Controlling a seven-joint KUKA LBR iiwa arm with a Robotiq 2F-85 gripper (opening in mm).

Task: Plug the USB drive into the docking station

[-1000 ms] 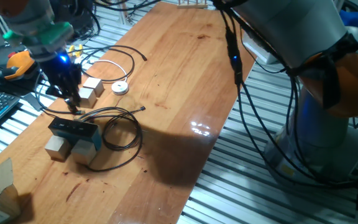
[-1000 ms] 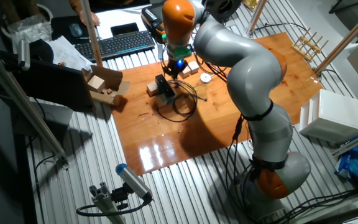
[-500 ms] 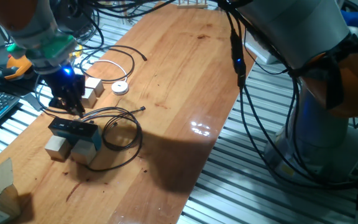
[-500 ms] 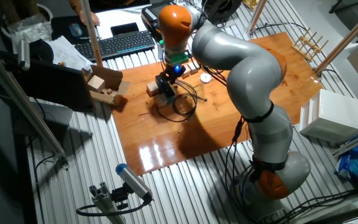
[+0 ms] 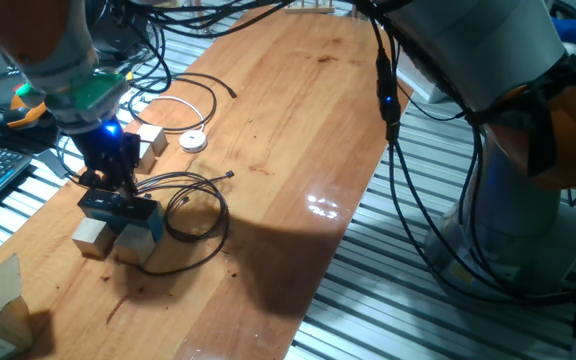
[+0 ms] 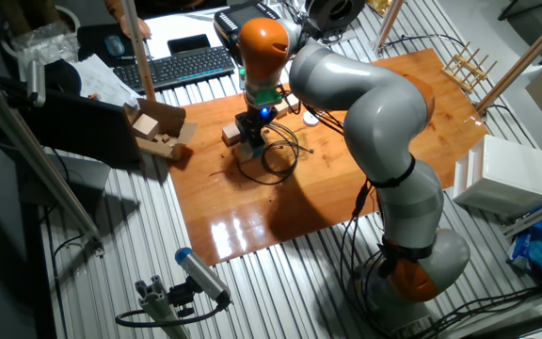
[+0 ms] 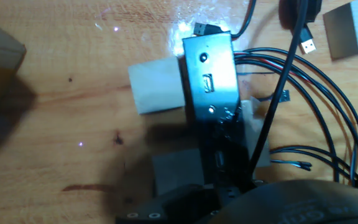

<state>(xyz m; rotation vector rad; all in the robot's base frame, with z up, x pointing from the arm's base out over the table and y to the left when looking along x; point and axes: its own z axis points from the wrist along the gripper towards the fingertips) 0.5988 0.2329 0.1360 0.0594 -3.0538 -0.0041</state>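
The docking station [image 5: 118, 208] is a flat dark box standing between pale wooden cubes [image 5: 90, 238] near the table's left edge. In the hand view it [image 7: 209, 74] runs lengthwise with small ports on its upper face. My gripper [image 5: 116, 186] hangs straight over the box, its tips just above or touching the top; it also shows in the other fixed view [image 6: 252, 130]. The fingers are close together on a small dark piece, which I take for the USB drive [image 7: 227, 182]. Most of the drive is hidden by the fingers.
Thin black cables [image 5: 198, 215] loop right of the box, with loose plugs [image 7: 308, 46] near it. Two more wooden cubes [image 5: 146, 145] and a round white puck [image 5: 193, 141] lie behind. A keyboard [image 6: 182, 66] and a cardboard box [image 6: 158, 132] sit off the table's left side.
My gripper has moved forward and down from beside the rear cubes to right over the docking station. The box and cubes have not moved.
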